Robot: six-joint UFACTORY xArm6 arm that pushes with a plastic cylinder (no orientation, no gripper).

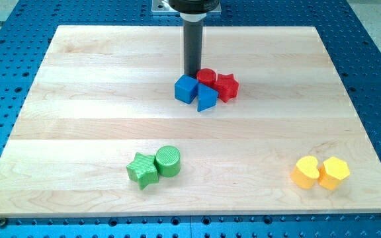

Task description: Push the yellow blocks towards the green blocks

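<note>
Two yellow blocks sit at the view's bottom right: a yellow heart-like block (305, 172) touching a yellow hexagon (334, 172) on its right. Two green blocks sit at the bottom centre-left: a green star (142, 170) touching a green cylinder (168, 160). My tip (192, 74) is at the view's top centre, just above the blue cube (186, 88) and beside the red cylinder (206, 77), far from the yellow and green blocks.
A cluster lies under my tip: the blue cube, a blue triangular block (206, 98), the red cylinder and a red star (227, 86). The wooden board (78, 99) rests on a blue perforated table (5, 79).
</note>
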